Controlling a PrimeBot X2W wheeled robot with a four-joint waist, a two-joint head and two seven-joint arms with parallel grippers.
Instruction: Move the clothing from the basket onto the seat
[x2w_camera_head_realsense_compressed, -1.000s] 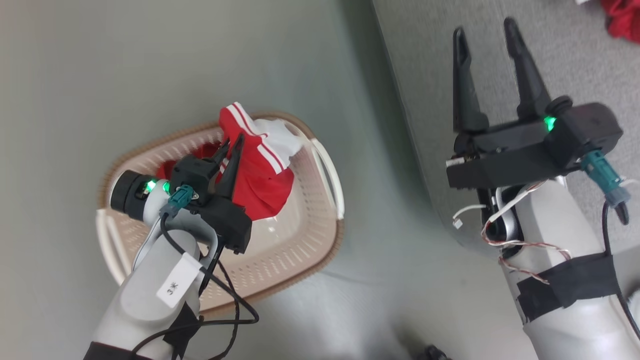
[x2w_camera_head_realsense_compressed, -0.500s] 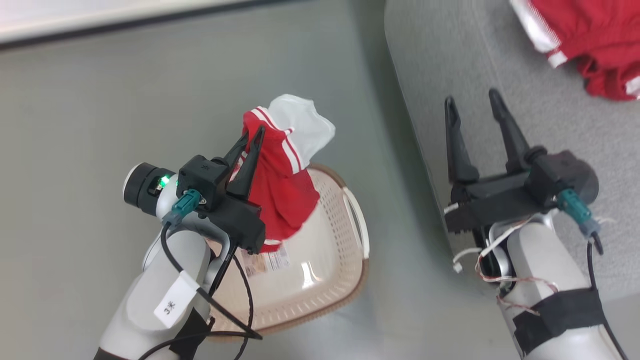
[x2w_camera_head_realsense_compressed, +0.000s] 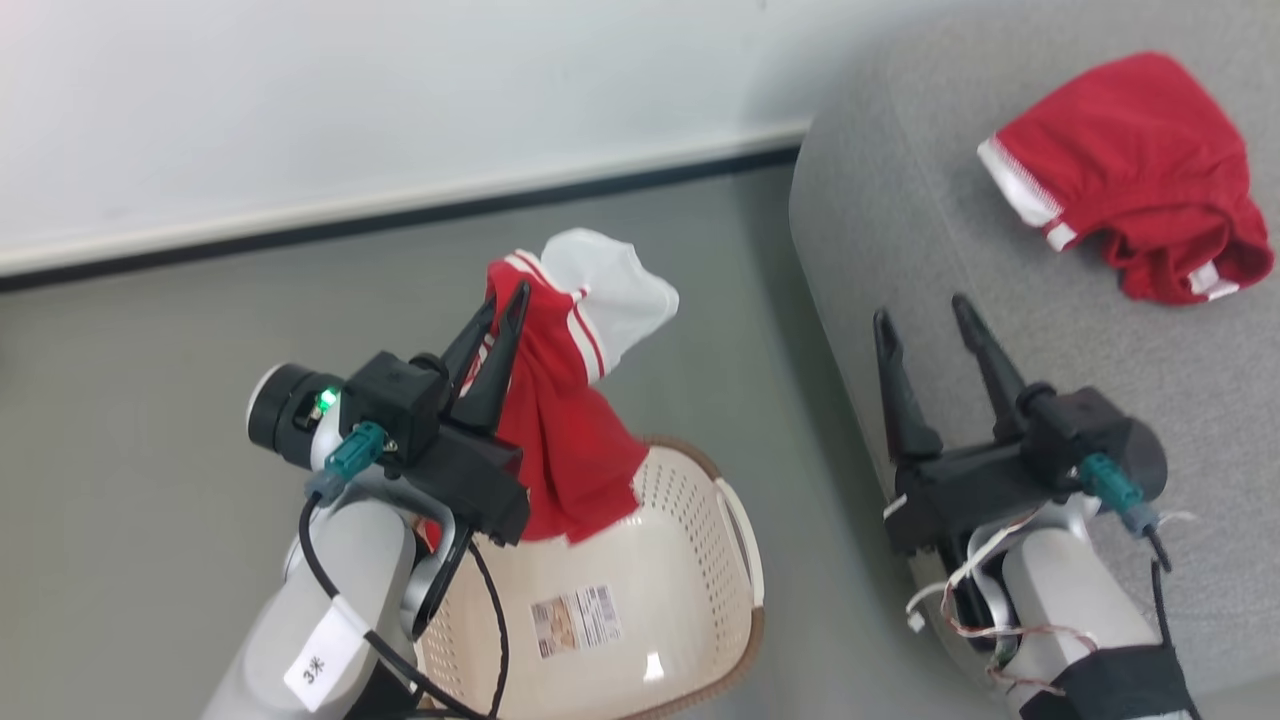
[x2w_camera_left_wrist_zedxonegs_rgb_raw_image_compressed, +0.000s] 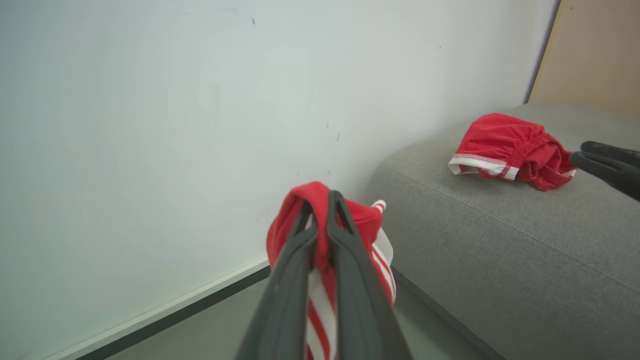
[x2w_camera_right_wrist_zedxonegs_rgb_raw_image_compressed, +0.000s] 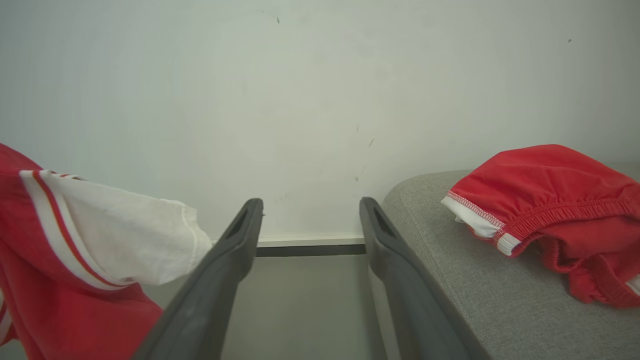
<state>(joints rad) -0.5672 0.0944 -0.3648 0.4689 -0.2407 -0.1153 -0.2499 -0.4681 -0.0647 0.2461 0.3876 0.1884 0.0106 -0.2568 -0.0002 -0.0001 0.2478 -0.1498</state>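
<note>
My left gripper (x2w_camera_head_realsense_compressed: 507, 298) pinched shut on bunched fold of red garment (x2w_camera_head_realsense_compressed: 565, 440). Cloth hangs limp below fingers, over basket (x2w_camera_head_realsense_compressed: 690, 560). I judge it light, soft, floppy: fold grip adequate, loose white panel may swing or snag. Seat (x2w_camera_head_realsense_compressed: 900, 230) to gripper's right, second garment (x2w_camera_head_realsense_compressed: 1130, 170) lying on it. My right gripper (x2w_camera_head_realsense_compressed: 920, 310) spread wide, empty, above seat edge.
</note>
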